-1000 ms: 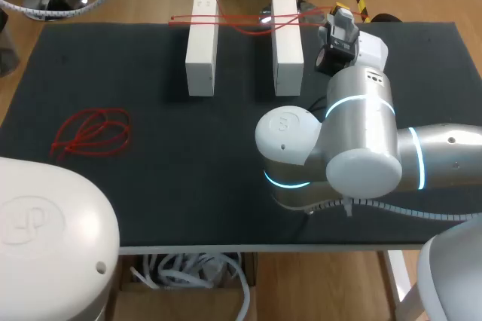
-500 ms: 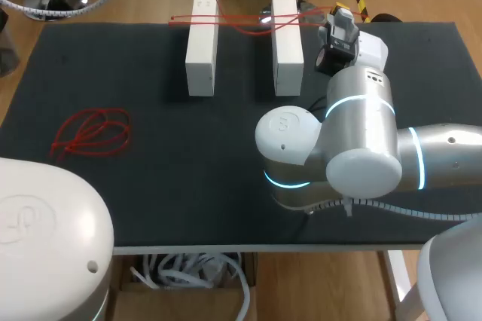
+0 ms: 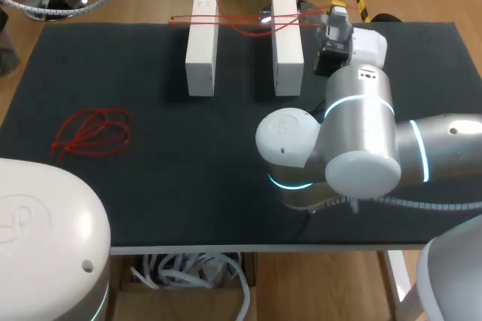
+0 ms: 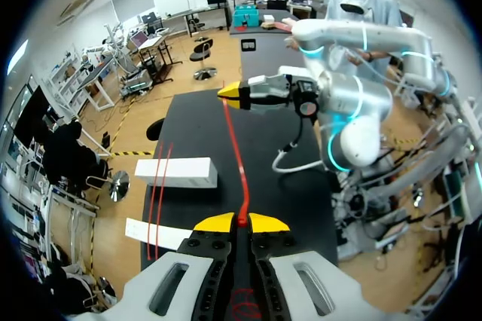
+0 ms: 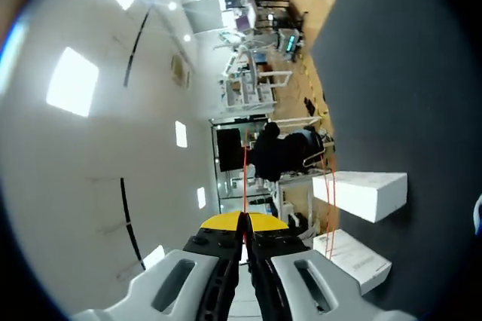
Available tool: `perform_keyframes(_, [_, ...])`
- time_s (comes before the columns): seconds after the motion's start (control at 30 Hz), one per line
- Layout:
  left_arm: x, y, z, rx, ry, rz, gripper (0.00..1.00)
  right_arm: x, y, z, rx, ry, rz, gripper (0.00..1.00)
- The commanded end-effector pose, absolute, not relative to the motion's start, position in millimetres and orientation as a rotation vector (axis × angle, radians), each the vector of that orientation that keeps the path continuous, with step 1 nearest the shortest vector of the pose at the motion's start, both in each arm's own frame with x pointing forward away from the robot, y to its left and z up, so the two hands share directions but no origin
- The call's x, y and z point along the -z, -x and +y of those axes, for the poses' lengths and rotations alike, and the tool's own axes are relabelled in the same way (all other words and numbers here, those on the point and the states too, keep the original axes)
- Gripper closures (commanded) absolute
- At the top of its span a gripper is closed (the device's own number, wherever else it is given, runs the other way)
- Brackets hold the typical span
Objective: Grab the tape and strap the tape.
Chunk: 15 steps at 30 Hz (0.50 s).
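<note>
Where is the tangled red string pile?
In the head view, the tangled red string pile lies on the table's left side, nearer the front than the left white block.

Two white blocks, two red tapes

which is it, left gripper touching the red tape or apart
Touching. In the left wrist view the left gripper is shut on the red tape, pinching it from both sides.

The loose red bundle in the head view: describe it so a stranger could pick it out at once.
On the black table, look to the left side, away from the two white blocks. The red bundle lies there coiled and alone, unlike the red strap stretched across both blocks.
</note>
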<state>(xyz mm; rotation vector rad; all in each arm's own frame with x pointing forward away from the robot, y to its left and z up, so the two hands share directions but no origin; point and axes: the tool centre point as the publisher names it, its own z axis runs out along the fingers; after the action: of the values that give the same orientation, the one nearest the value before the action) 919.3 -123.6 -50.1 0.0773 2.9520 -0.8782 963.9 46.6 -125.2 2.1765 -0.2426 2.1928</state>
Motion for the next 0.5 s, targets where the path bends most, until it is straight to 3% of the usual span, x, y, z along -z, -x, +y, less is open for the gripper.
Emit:
perform_keyframes(0.03, [49.4,-919.7,-124.3,0.872,-0.078,2.955,1.0,111.0,-962.2,49.3,-2.062,-1.99,0.093,1.0])
perform_keyframes(0.5, [49.4,-919.7,-124.3,0.872,-0.078,2.955,1.0,79.5,-959.7,63.1,-1.851,-1.625,0.584,1.0])
